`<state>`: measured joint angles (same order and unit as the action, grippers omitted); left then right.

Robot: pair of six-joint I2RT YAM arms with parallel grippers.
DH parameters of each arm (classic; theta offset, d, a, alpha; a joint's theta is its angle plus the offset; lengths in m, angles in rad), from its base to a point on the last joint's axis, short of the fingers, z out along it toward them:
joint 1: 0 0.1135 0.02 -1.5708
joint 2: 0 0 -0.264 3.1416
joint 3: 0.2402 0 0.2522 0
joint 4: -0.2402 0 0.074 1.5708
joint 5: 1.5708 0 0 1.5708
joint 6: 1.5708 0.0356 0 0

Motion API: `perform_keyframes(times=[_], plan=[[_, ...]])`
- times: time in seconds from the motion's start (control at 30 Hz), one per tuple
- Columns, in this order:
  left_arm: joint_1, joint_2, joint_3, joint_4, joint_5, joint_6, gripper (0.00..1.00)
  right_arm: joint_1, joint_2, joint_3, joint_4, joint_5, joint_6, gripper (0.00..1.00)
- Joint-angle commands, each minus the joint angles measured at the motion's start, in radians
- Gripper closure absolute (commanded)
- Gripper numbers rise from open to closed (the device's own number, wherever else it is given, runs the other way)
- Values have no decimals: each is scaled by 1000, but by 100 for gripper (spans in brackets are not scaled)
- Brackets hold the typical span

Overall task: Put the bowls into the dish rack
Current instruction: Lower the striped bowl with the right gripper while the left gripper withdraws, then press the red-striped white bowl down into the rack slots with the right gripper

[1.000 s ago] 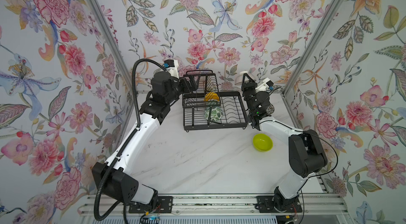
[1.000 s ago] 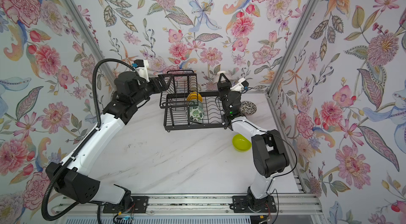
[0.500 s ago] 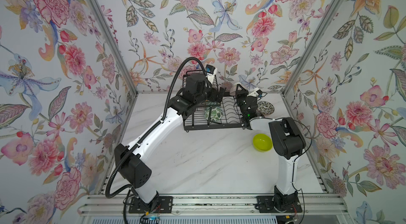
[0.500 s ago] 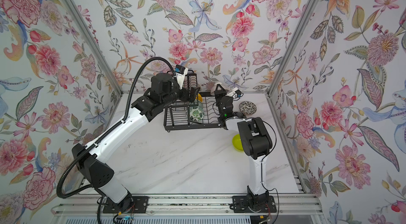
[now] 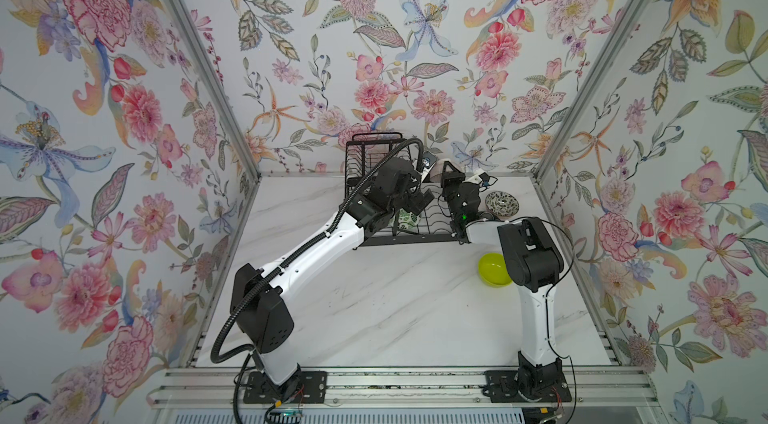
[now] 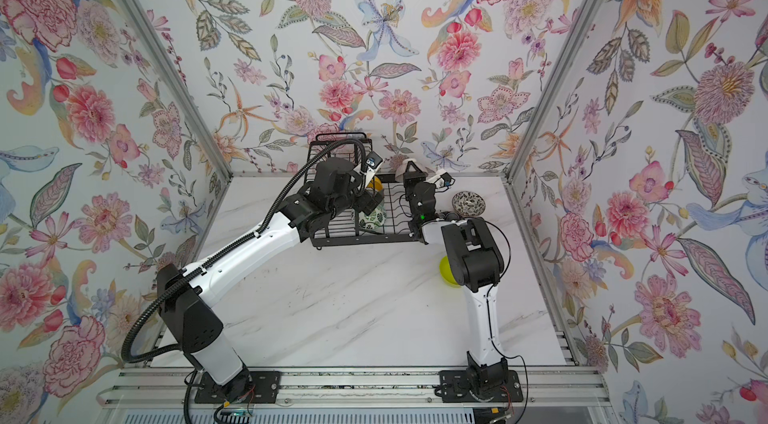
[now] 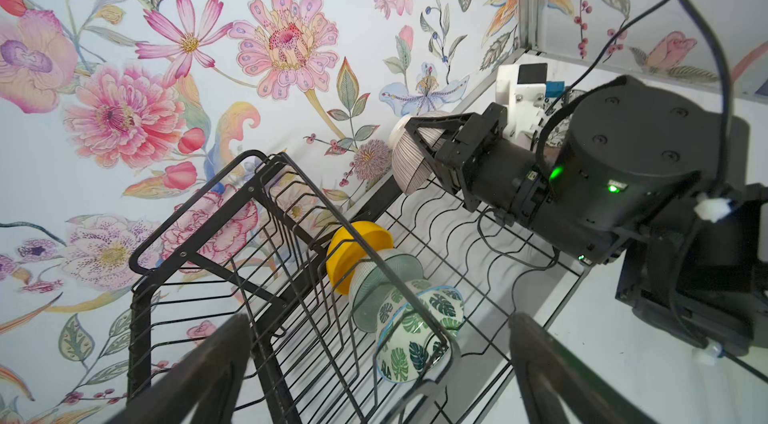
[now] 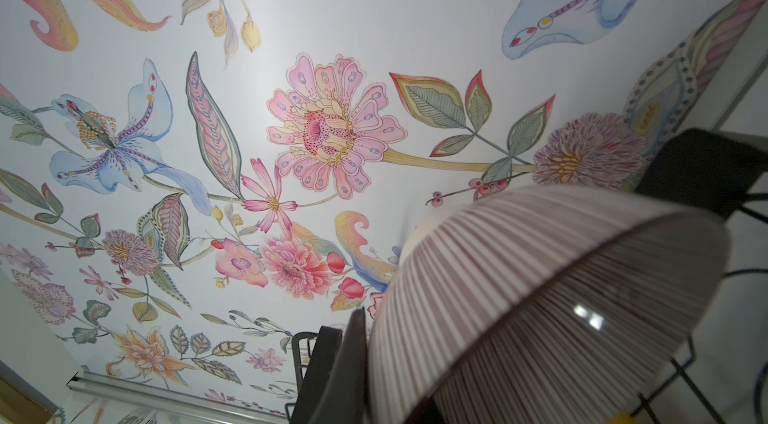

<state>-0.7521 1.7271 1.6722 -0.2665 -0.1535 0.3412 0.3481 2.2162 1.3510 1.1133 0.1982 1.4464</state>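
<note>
The ribbed bowl (image 5: pixel 433 170) is held pinched at its rim by the right gripper (image 5: pixel 446 171). It is raised over the far edge of the rack (image 5: pixel 411 240), close to the back wall (image 5: pixel 374 89). In both top views the left gripper (image 5: pixel 420 201) is seen spread wide and empty above the rack's middle, just beside the right arm (image 5: pixel 528 251). A clash of the two wrists is judged the nearest risk if either is swung inward. A lime bowl (image 5: pixel 492 270) and a patterned bowl (image 5: pixel 502 205) are left on the table (image 5: pixel 374 309), whose front is open for a retreat.

In the left wrist view, a yellow bowl (image 7: pixel 357 251), an aqua bowl (image 7: pixel 382 280) and a leaf bowl (image 7: pixel 419 330) are seen nested on edge in the lower tray. The wavy slots toward the right arm are unfilled, so room is offered there. A cable (image 7: pixel 494 243) hangs low over those wires, and a snag is possible. The leaf bowl lies just under the left gripper, so the row could be knocked by a low sweep.

In the right wrist view, the ribbed bowl is seen tilted, its foot turned toward the wall. With only the rim gripped, it could be pivoted or slipped loose if it is pressed against a wire or the wall.
</note>
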Motion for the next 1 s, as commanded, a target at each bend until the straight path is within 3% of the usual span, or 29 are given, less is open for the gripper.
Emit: perform_keyframes(times=[0.0,0.97], plan=[[-4,3,-13,35,-48,54,1,-1,11,64,47,0,12,100],[-3,31,-41,64,-39,23,1,-24,162,167,7,-20,56,100]])
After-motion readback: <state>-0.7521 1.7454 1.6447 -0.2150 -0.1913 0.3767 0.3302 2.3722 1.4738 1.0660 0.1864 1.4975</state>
